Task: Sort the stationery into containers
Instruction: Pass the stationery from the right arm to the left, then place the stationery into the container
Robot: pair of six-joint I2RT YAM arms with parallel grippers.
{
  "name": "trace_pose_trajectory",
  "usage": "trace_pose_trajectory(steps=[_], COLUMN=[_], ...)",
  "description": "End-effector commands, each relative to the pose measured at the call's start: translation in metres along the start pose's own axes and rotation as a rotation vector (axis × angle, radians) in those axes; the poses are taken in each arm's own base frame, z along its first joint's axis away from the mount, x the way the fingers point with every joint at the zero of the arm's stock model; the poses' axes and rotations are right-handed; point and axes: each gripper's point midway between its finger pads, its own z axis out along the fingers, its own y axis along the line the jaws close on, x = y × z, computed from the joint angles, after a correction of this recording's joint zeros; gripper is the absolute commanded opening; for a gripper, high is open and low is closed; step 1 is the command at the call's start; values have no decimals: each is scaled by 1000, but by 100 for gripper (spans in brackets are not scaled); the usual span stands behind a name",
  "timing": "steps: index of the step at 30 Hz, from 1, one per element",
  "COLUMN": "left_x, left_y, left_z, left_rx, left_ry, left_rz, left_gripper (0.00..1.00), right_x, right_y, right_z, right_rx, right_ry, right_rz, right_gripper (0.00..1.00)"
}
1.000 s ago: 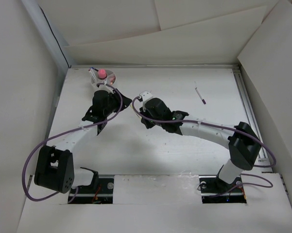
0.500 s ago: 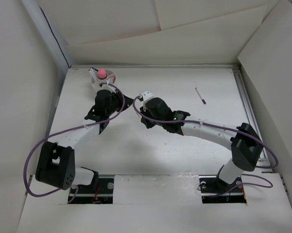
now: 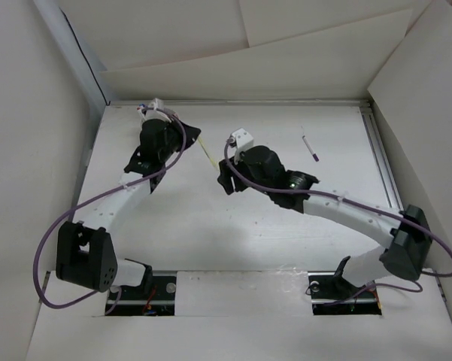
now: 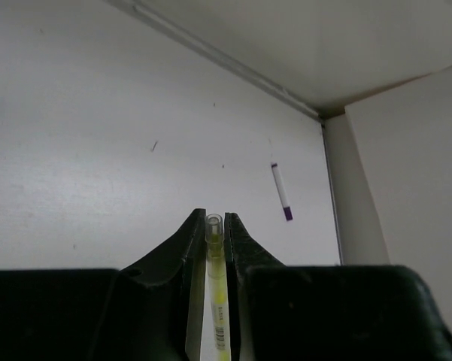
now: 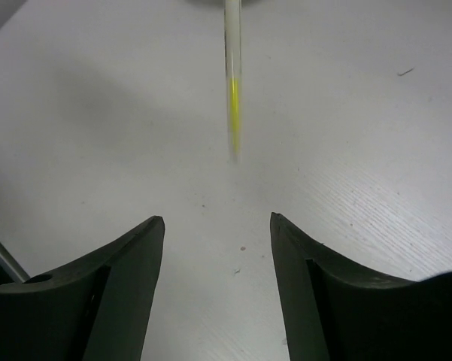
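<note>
While the left gripper (image 4: 214, 226) pinches a yellow pen (image 4: 216, 297) just left of centre in the top view's upper half, the right gripper (image 5: 216, 226) stands spread facing its free end, and a purple pen (image 3: 310, 147) lies on the table (image 3: 210, 241) at upper right

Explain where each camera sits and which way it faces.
Top external: above and behind, looking down on the table; left arm and right arm show.
Left wrist: looks across the table toward its far right corner; left gripper shut on the yellow pen.
Right wrist: looks down at the table; open right gripper shows.
Shared: both wrist views show the yellow pen.
</note>
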Motion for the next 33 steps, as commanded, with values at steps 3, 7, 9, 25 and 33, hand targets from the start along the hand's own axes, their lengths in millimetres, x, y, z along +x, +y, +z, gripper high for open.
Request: trace_pose_trajectory(steps=[3, 7, 9, 25, 33], left_x=[-85, -128, -172, -321, -337], left_y=[-27, -17, -16, 128, 148], left_z=[9, 36, 36, 44, 68], left_rx=[-15, -130, -138, -528, -557], left_ry=[-185, -244, -303, -613, -675], left_rz=[-3, 18, 7, -3, 4], left_gripper=[0, 0, 0, 0, 0], right_x=[-39, -35, -30, -19, -9], right_y=[-20, -40, -51, -94, -102], right_z=[-45, -52, -49, -44, -35], right_rx=[33, 65, 69, 84, 97], right_ry=[-163, -174, -158, -137, -110], right_rz=[39, 56, 65, 126, 133], right_gripper=[65, 65, 65, 66, 66])
